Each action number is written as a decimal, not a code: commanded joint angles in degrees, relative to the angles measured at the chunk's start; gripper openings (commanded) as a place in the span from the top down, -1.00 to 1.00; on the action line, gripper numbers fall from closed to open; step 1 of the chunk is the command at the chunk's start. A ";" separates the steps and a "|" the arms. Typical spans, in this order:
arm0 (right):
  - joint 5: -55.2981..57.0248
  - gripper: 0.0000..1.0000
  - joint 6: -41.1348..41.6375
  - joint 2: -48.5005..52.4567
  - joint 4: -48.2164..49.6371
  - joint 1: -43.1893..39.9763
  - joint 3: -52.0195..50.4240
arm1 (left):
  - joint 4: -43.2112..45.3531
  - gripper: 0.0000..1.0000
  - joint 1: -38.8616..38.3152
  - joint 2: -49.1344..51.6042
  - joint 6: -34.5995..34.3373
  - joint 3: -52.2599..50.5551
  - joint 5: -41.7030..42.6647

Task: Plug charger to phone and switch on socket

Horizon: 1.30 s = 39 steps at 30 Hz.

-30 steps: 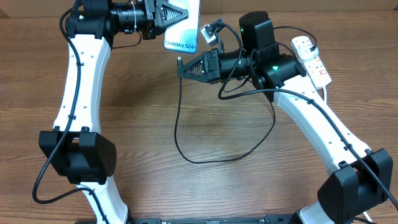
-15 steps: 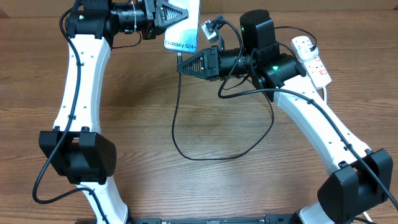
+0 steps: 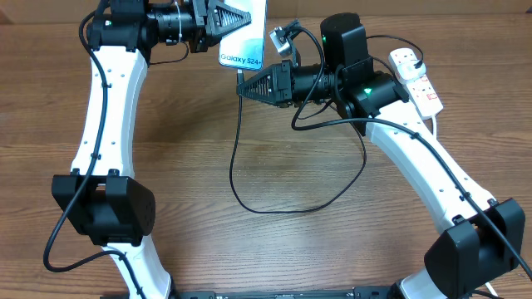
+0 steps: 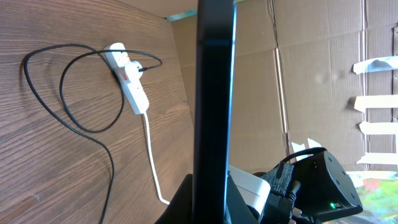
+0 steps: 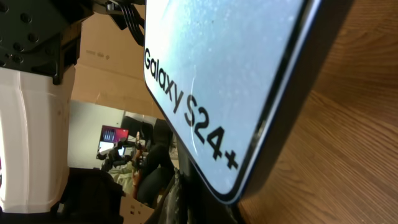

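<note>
While the left gripper [image 3: 235, 18] is clamped on the upper part of the phone [image 3: 248, 46], holding it off the table [image 3: 191, 166] at the far side, the right gripper [image 3: 242, 88] sits just below the phone's bottom edge in the overhead view, its fingers clenched. The charger [image 3: 235, 158] runs straight up to those fingertips, so it appears to be gripped near its connector end. The coming move seems to turn on one alignment: the phone's long axis runs away from the robot, its bottom edge faces back toward the right gripper, and the cable end comes up along roughly that same line, just below the middle of the edge. Whether the tip already touches the phone cannot be told. The port is hidden in every view: the right wrist camera is filled by the screen and its lettering, and the left wrist camera sees the phone only edge-on as a dark bar. From the fingertips the charger loops down across the table and back toward the right arm. The socket [image 3: 416, 76] lies at the far right, well apart from both grippers, with the right arm the nearer. Its switch is too small to read
</note>
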 commanded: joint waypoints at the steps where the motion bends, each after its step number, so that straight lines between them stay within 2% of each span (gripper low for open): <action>1: 0.90 0.93 1.29 -0.48 0.63 -0.17 1.14 | 0.39 0.92 -0.11 0.33 -0.57 0.22 1.79; 25: -1.60 0.93 1.70 -0.48 -0.35 -0.17 1.14 | 0.37 0.92 -0.09 0.33 -0.09 0.22 -1.66; 39: -0.92 0.93 1.68 -0.48 -0.48 -0.17 1.14 | -0.26 0.92 -0.11 0.33 -0.20 0.22 0.55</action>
